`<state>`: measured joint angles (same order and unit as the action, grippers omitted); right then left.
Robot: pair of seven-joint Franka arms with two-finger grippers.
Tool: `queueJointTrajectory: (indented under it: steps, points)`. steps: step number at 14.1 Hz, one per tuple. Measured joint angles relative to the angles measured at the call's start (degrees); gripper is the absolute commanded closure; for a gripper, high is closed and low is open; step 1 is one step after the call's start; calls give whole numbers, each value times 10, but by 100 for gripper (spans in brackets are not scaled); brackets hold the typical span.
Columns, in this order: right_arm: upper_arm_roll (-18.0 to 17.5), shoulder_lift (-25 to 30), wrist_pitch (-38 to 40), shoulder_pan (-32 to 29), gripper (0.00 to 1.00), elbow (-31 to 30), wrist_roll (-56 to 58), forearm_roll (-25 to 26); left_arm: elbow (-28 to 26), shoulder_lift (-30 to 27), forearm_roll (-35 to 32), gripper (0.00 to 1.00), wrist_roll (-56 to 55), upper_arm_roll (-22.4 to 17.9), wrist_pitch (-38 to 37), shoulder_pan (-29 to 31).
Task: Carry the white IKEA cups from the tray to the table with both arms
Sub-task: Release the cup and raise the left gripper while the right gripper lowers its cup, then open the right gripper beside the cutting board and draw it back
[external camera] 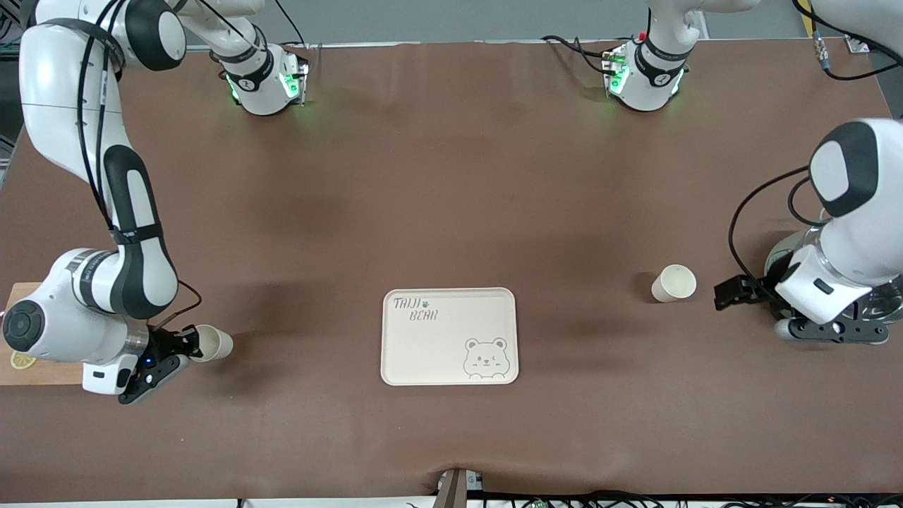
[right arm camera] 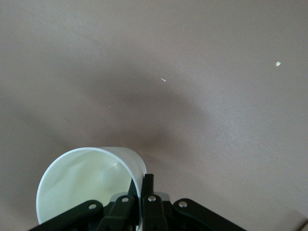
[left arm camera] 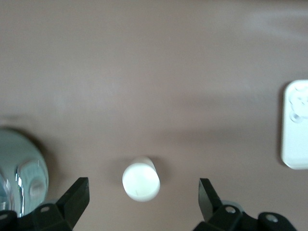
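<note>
- One white cup (external camera: 674,283) stands upright on the table (external camera: 451,176), well apart from the tray (external camera: 449,336) toward the left arm's end, mouth up and free.
- The left gripper (external camera: 734,291) is high above that cup with its jaws spread wide; in the left wrist view the cup (left arm camera: 140,181) sits midway between the two fingertips (left arm camera: 76,195), touching neither.
- The other cup (external camera: 211,343) is pinched by its rim in the right gripper (external camera: 185,343), jaws clamped on the wall, low over the table near the wooden board (external camera: 15,331).
- In the right wrist view this cup (right arm camera: 89,185) tilts, rim caught between the fingers (right arm camera: 147,192).
- Judged step: setting it down. Level the cup, lower until its base rests flat, then part the jaws and lift straight off.
- The tray looks empty.
</note>
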<state>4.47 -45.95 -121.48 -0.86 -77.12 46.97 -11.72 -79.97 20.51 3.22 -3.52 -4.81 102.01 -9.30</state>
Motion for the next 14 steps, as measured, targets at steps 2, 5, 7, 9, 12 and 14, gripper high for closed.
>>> queueJointTrajectory:
  steps: [2, 5, 7, 9, 12, 14]
  points:
    - [-1, -7, -13, 0, 100, -1, 0, 0, 47, -15, -1, 0, -17, 0, -87, -6]
    - [-2, -17, -29, 0, 100, -2, 1, 0, 72, -78, -3, 0, -2, 0, -161, 10]
    - [-4, -19, -33, 1, 40, -2, 1, 0, 66, -128, -3, 0, 42, 14, -193, 42]
    - [-4, -19, -34, 1, 0, -1, 1, 0, 44, -162, -3, 0, 73, 30, -207, 68]
    - [-3, -19, -35, 0, 0, 1, 1, 0, 7, -178, -3, 0, 86, 36, -204, 69]
    - [-3, -18, -32, 0, 0, 6, 1, 0, -20, -186, -3, 0, 95, 38, -184, 69]
